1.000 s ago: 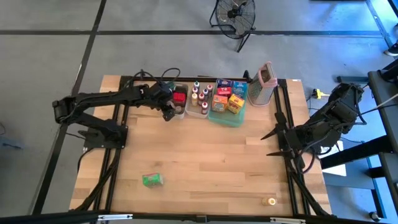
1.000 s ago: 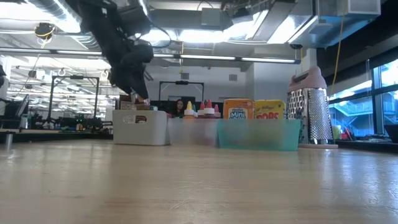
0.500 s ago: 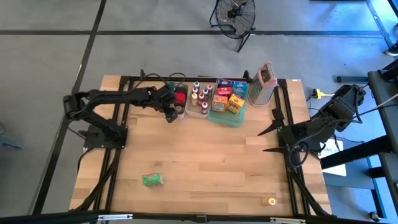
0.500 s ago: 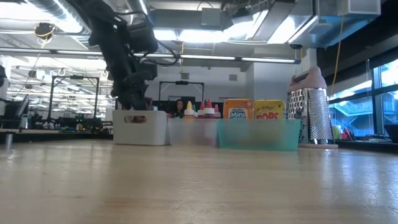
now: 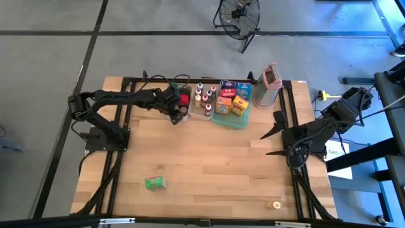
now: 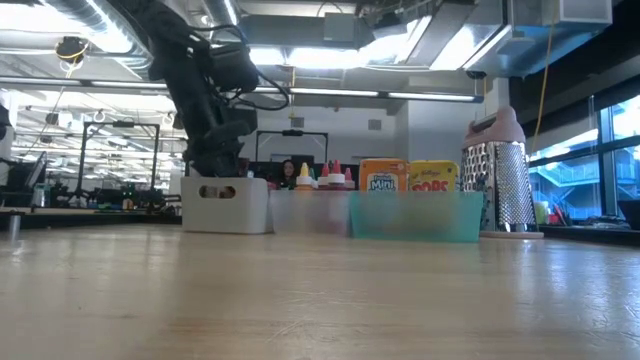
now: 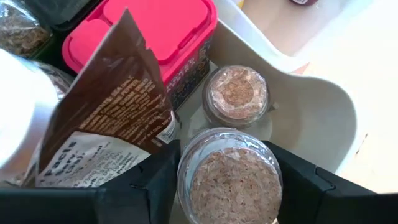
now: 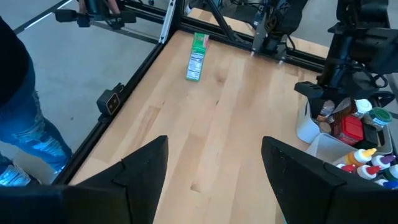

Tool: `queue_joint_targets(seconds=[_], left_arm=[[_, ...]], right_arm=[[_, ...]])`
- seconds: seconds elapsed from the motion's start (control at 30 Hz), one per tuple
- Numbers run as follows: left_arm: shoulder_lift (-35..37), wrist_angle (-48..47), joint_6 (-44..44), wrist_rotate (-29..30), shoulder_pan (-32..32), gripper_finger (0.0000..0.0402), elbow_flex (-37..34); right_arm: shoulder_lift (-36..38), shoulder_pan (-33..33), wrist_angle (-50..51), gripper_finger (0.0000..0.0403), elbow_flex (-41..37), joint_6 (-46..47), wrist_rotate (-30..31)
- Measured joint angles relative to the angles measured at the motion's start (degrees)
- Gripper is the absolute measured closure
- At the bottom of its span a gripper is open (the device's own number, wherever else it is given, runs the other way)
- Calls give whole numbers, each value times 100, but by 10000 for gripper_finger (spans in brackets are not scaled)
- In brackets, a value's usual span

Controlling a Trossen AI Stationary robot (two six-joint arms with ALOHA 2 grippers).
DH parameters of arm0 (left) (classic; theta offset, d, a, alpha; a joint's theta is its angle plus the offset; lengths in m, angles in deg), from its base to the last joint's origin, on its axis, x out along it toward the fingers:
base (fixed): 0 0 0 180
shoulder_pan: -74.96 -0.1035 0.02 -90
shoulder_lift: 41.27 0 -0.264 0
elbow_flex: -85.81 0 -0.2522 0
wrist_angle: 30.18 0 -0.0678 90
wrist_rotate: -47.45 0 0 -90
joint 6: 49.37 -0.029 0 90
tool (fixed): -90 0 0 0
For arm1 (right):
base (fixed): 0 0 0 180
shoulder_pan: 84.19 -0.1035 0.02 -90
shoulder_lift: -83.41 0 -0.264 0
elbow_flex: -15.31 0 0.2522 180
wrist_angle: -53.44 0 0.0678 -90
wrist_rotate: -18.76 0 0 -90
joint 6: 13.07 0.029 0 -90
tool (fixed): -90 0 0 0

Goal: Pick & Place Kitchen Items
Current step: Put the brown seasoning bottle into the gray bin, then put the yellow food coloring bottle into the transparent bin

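Your left gripper (image 7: pixel 229 180) is down in the white tub (image 5: pixel 181 114), upper centre of the high view, jaws pinching a cork-lidded jar (image 7: pixel 231 179) beside a second jar (image 7: pixel 237 94). Your right gripper (image 5: pixel 270 143) waits at mid-right, jaws spread, empty. Green box (image 5: pixel 154 183) lies lower left.

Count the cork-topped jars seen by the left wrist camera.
2: one round cork-topped glass jar between the left tool's fingers, another smaller cork-topped jar beside it in the white tub. Others may be hidden.
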Motion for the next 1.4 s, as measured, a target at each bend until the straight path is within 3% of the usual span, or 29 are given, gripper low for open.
queue_joint_targets(seconds=[0.57, 1.1, 1.4], left_arm=[[24, -46, 300, 273, 43, 165, 3], [744, -370, -26, 179, 538, 165, 820], [1062, -346, 646, 116, 1320, 164, 858]], right_arm=[[4, 71, -2, 141, 0, -22, -71], [5, 69, -6, 141, 0, 269, -191], [-10, -3, 48, 141, 0, 1412, -1218]])
